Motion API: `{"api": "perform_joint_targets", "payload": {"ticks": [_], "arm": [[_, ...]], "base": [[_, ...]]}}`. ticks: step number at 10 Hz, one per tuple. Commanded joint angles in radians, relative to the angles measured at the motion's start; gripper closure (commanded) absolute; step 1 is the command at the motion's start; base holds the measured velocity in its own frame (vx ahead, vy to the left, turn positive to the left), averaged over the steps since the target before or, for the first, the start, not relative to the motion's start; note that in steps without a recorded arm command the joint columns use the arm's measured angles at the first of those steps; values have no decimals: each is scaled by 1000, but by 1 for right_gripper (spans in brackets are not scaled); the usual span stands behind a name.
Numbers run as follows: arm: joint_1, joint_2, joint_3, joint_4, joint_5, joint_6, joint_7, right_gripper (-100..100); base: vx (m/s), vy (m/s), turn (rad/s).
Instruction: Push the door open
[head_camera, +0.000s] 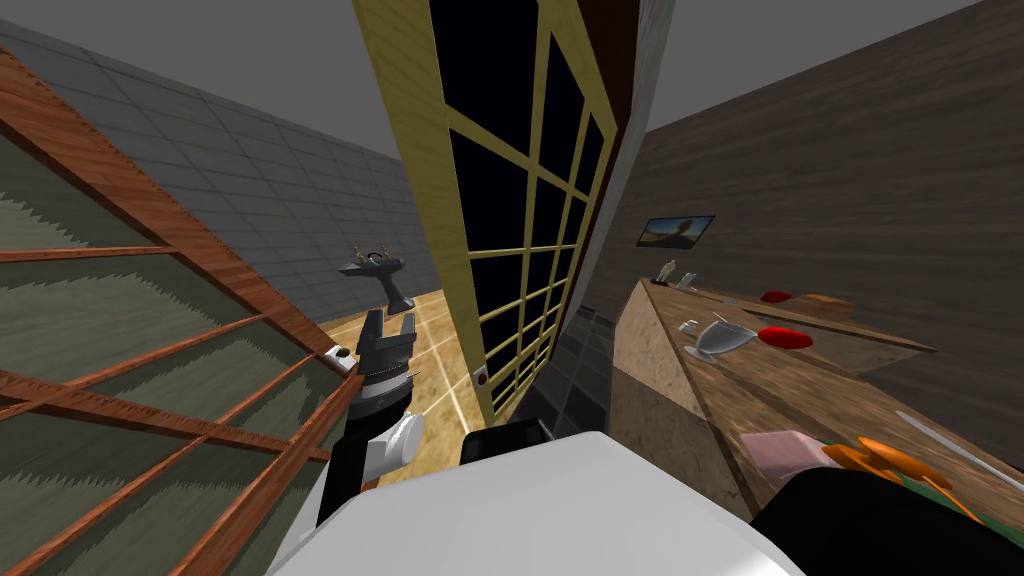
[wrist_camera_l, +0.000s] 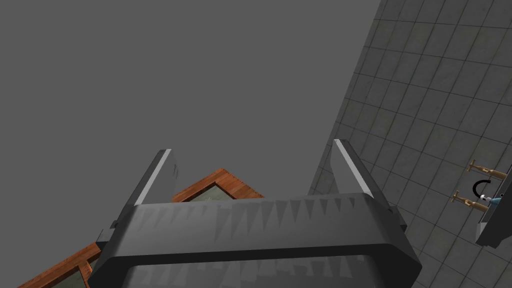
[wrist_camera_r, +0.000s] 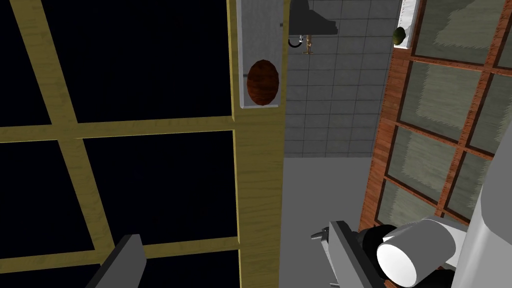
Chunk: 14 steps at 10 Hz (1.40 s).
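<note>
- yellow-framed door (head_camera: 445, 250) stands just ahead, right of the red-brown door (head_camera: 100, 300).
- right pincer (wrist_camera_r: 235, 232) wide open, empty; left pincer (wrist_camera_l: 252, 147) likewise.
- we'd press the stile near the knob (wrist_camera_r: 263, 82), flat and steady.

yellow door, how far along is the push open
Done: a gap already stands between the yellow-framed door and the red-brown door, with the sink showing through. In hand: the right gripper, open, faces the yellow door's edge above its knob; contact is unclear. The left gripper, open, is by the red-brown door. Left: probably swinging the yellow door wider.
</note>
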Motion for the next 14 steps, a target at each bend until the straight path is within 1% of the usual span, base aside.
{"api": "perform_joint_targets", "payload": {"ticks": [1, 7, 8, 9, 10, 12, 13, 14], "arm": [[34, 3, 28, 15, 27, 19, 1, -100], [34, 3, 28, 15, 27, 19, 1, -100], [3, -9, -3, -6, -5, 29, -7, -100], [3, -9, -5, -5, -7, 35, -8, -100], [2, -5, -7, -3, -11, 47, -10, -100], [1, 13, -11, 0, -19, 70, -15, -100], [-2, 8, -10, 2, -17, 62, -12, -100], [-7, 3, -10, -2, -17, 75, -15, -100]], "base": [[0, 0, 0], [0, 0, 0], [55, 119, -19], [77, 155, -63], [74, 176, -19], [91, 193, -26], [37, 82, -12], [81, 80, 28]]}}
